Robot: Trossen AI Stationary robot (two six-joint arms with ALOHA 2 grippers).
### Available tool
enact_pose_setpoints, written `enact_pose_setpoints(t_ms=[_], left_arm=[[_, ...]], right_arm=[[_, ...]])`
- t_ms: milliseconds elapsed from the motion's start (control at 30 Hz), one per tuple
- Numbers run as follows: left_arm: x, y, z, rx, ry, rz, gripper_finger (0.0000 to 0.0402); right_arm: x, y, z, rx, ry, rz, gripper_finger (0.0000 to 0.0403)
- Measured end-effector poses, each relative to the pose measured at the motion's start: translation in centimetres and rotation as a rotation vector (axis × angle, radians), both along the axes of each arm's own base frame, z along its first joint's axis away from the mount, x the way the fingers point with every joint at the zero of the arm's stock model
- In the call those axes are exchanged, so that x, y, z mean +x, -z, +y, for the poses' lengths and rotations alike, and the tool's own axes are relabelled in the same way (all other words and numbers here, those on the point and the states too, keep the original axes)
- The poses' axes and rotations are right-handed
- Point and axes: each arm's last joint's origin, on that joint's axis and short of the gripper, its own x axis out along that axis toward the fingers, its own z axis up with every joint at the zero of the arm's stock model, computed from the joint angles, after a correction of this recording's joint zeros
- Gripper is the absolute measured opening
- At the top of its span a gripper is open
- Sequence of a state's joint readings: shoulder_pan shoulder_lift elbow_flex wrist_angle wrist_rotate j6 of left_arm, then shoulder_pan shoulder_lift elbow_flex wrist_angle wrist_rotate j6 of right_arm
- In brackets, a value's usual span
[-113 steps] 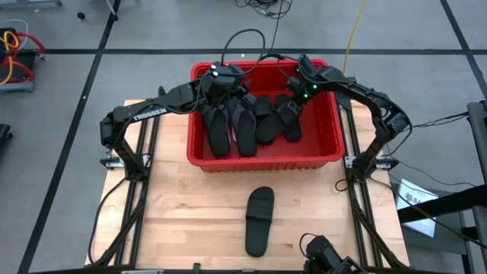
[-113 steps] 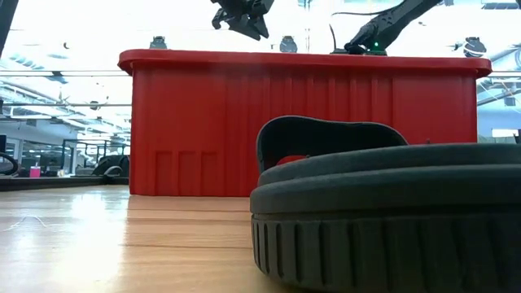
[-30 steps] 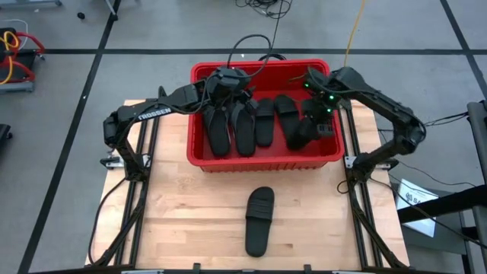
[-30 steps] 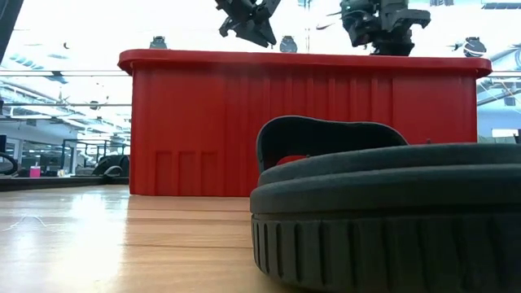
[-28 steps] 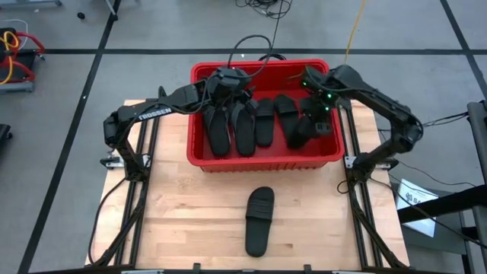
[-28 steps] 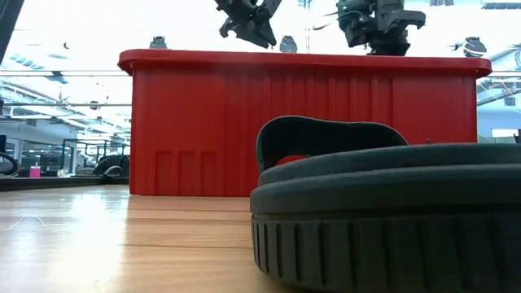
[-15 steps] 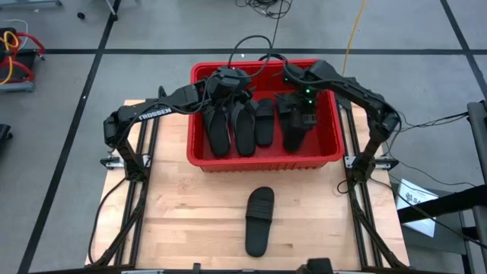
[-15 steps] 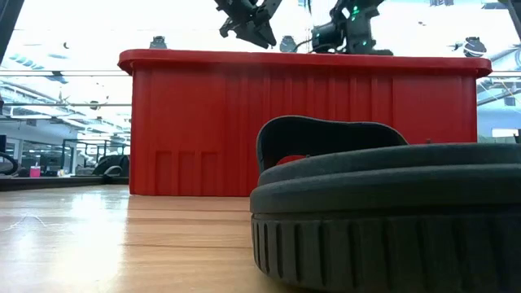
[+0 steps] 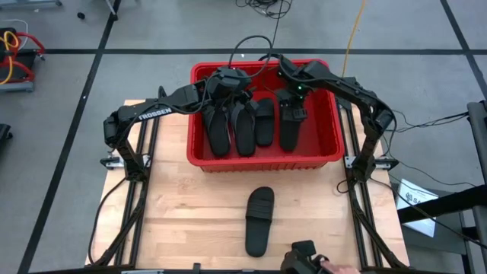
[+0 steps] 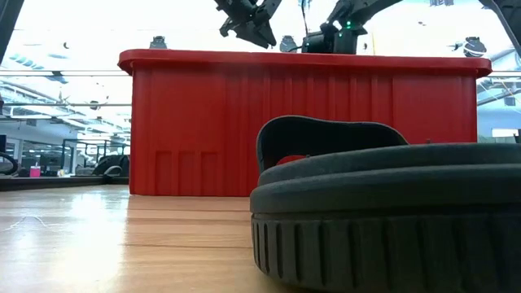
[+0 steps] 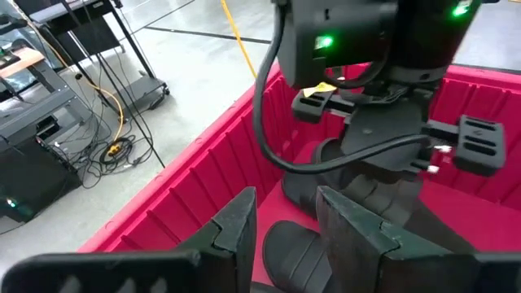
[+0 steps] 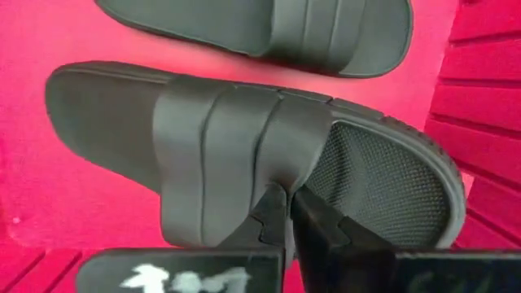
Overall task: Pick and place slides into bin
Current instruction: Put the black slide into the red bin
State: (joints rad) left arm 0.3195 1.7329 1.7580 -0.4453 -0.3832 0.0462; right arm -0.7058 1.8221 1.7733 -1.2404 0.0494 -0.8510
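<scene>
The red bin [image 9: 329, 144] stands at the table's far middle and holds several black slides [image 9: 236, 125] lying side by side. My right gripper [image 9: 294, 105] is down inside the bin, shut on a black wide-strap slide [image 9: 288, 131]. My left gripper [image 9: 228, 84] hangs over the bin's far left part. It is open, with nothing between its fingers [image 11: 236, 224]. One more black slide [image 9: 259, 221] lies flat on the wooden table near the front edge. It fills the foreground of the low view, slide [image 10: 391, 212]. My right gripper pinches the wide strap's edge [image 12: 285, 181] between its two fingers, on the side that faces the textured footbed [image 12: 374, 183]. The fingers come from above, pointing steeply down. The slide lies sole-down over the bin floor; I cannot tell whether it rests there.
Another black slide [image 12: 269, 24] lies just beside the held one, and the bin's ribbed wall [image 12: 488, 89] is close to its end. Bare wood lies between the bin and the table's near edge. A dark object [image 9: 304, 259] shows at the near edge.
My right gripper has turned its slide in the bin's right part. The slide, slanted before, now lies straight alongside the other slides.
</scene>
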Motion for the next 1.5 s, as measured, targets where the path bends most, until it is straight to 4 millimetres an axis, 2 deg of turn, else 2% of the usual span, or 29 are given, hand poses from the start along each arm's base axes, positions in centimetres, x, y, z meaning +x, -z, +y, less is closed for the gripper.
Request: enact_pose_setpoints(t_ms=[133,433,767,1167,1333,1500], left_arm=[[0.0,0.0,0.0,0.001,0.0,0.001,0.0127],[0.0,0.0,0.0,-0.001,-0.001,-0.002,0.0127],[0.0,0.0,0.0,-0.005,-0.003,-0.006,0.0127],[0.0,0.0,0.0,-0.004,-0.003,-0.005,0.0127],[-0.1,-0.2,0.0,-0.002,-0.004,-0.007,0.0127],[-0.4,-0.4,-0.3,0.011,0.009,0.013,0.0127]], right_arm=[[0.0,0.7,-0.7,0.004,0.007,0.016,0.0],[-0.3,0.7,-1.1,-0.004,-0.001,0.016,0.0002],[-0.5,0.6,-1.7,-0.124,0.065,0.093,0.0024],[0.2,0.2,-1.8,-0.192,0.061,0.042,0.0059],[-0.1,-2.1,-0.1,-0.261,0.069,0.0,0.007],[-1.5,-6.0,2.7,-0.32,0.115,-0.13,0.0065]])
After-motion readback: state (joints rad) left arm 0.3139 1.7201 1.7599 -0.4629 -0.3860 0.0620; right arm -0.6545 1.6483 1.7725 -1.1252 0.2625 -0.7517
